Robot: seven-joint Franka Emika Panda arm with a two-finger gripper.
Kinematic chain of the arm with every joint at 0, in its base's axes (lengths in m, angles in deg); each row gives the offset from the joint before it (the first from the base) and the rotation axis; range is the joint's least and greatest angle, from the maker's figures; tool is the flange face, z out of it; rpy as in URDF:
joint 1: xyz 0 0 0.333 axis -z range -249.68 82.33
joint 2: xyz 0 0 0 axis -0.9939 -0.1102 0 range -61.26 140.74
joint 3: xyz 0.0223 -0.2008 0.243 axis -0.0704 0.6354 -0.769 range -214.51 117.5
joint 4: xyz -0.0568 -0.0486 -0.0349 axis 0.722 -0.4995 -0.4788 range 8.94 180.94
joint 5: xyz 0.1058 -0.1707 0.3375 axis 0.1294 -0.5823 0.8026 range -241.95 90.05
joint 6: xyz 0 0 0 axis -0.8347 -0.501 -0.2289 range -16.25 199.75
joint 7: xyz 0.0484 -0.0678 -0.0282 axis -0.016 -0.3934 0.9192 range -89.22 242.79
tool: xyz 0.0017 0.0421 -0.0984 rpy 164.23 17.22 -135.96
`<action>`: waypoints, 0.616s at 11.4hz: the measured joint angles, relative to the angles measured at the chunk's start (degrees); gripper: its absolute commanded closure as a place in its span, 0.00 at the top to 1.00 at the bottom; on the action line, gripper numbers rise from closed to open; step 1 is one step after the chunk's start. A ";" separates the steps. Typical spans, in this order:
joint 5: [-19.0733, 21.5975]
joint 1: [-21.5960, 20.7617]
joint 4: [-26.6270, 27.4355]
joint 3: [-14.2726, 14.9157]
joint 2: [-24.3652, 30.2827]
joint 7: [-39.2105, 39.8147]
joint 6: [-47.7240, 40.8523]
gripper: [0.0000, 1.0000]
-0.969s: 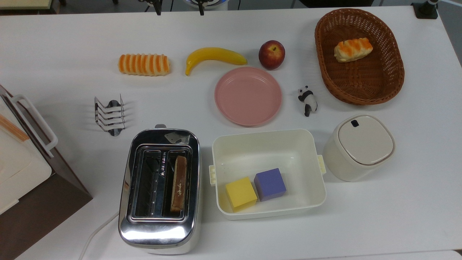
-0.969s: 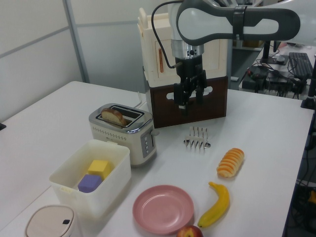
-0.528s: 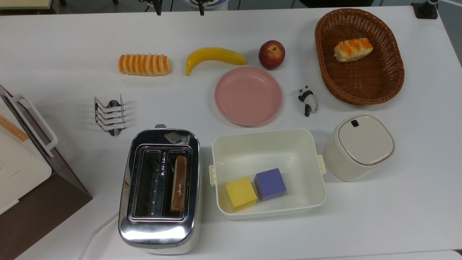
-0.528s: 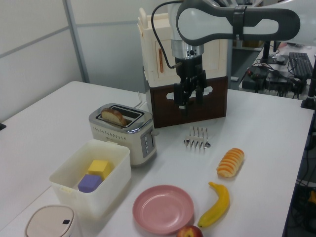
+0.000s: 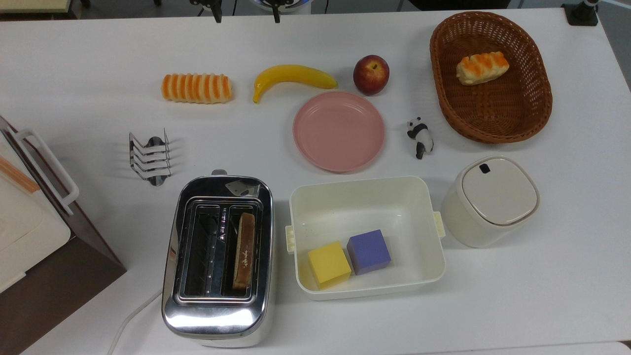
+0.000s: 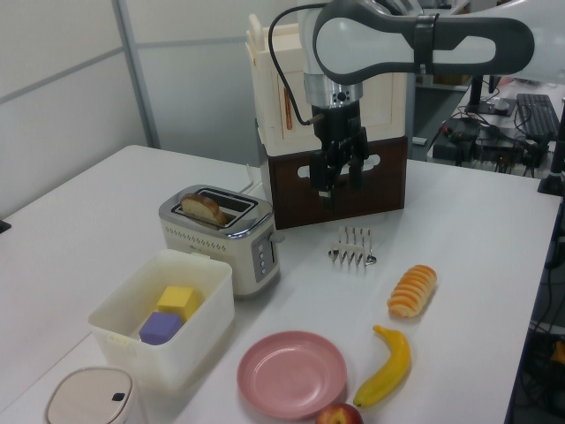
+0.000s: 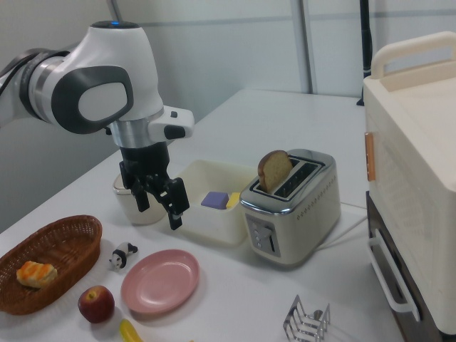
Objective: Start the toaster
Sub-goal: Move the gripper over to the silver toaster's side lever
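Note:
The chrome two-slot toaster (image 5: 217,301) stands near the top view's bottom edge, with a slice of bread (image 5: 244,249) upright in one slot. Its small lever (image 5: 219,172) sticks out at the end facing the toast rack, and a white cord (image 5: 130,318) trails off the other end. In the left view the toaster (image 6: 225,243) sits left of my gripper (image 6: 340,187), which hangs in the air well above the table, open and holding nothing. From the right view, the gripper (image 7: 158,206) hovers to the left of the toaster (image 7: 288,210), clear of it.
A wire toast rack (image 5: 150,158) sits beside the lever end. A white bin (image 5: 365,204) with yellow and purple blocks flanks the toaster. A pink plate (image 5: 338,130), banana (image 5: 293,76), apple (image 5: 370,74), panda figure (image 5: 420,137), basket (image 5: 537,106) and white-and-brown appliance (image 5: 29,231) stand around.
The arm has edged very slightly toward the left view's left. Nothing on the table has moved.

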 measured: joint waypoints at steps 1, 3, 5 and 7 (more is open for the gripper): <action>0.00 0.00 0.00 -0.01 -0.16 0.00 0.04 1.00; -0.01 -0.02 -0.01 -0.11 -0.72 0.00 0.17 1.00; -0.01 -0.03 -0.55 -0.19 -2.24 0.02 2.61 1.00; -0.01 -0.03 -0.90 -0.19 -3.27 0.02 6.75 1.00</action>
